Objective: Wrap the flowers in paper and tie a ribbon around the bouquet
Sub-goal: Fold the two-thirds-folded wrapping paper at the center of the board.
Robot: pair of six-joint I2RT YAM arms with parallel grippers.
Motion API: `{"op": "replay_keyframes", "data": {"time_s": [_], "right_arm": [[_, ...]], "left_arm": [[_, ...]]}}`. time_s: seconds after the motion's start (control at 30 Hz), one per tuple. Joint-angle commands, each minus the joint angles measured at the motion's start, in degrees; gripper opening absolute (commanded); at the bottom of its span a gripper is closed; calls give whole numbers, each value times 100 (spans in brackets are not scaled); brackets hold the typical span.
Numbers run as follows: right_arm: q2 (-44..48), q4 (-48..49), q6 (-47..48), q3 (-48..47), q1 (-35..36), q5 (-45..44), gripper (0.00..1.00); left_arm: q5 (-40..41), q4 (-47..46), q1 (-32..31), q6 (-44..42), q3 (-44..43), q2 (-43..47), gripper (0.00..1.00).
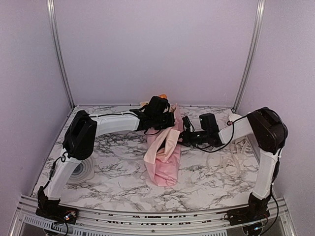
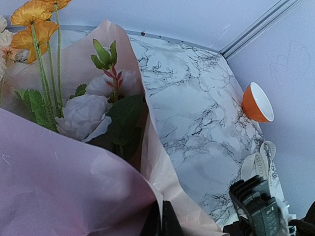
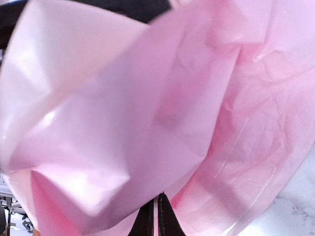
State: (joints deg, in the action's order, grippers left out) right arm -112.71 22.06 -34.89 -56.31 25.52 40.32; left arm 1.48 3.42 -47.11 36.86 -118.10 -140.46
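The pink paper (image 1: 165, 155) lies folded over the flowers as a loose bundle in the middle of the table. In the left wrist view, orange blossoms (image 2: 29, 22) and whitish flowers (image 2: 83, 115) with green leaves show inside the open paper (image 2: 59, 182). My left gripper (image 2: 165, 221) is shut on a paper edge at the bundle's far end (image 1: 166, 121). From the right, my right gripper (image 3: 157, 216) is shut on a thin fold of the paper (image 3: 147, 113), beside the bundle (image 1: 183, 133). The cream ribbon (image 1: 236, 157) lies loose on the table at the right.
A round grey ringed disc (image 1: 81, 169) sits by the left arm. An orange-and-white bowl (image 2: 257, 102) stands near the back right corner. The marble table (image 1: 113, 147) is walled at the back and both sides.
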Motion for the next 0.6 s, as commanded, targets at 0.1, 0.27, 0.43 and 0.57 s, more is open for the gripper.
{"op": "replay_keyframes", "data": {"time_s": [0.1, 0.27, 0.43, 0.57], "right_arm": [[1063, 99, 51, 632, -51, -114, 11], [1983, -485, 414, 965, -56, -639, 19], [2299, -821, 572, 976, 84, -895, 49], [2037, -1390, 809, 563, 356, -1408, 58]], "left_arm": [[65, 193, -28, -141, 40, -311, 0], [106, 207, -26, -179, 34, -318, 0], [99, 204, -10, -195, 4, -331, 0], [94, 203, 9, -188, 24, -316, 0]]}}
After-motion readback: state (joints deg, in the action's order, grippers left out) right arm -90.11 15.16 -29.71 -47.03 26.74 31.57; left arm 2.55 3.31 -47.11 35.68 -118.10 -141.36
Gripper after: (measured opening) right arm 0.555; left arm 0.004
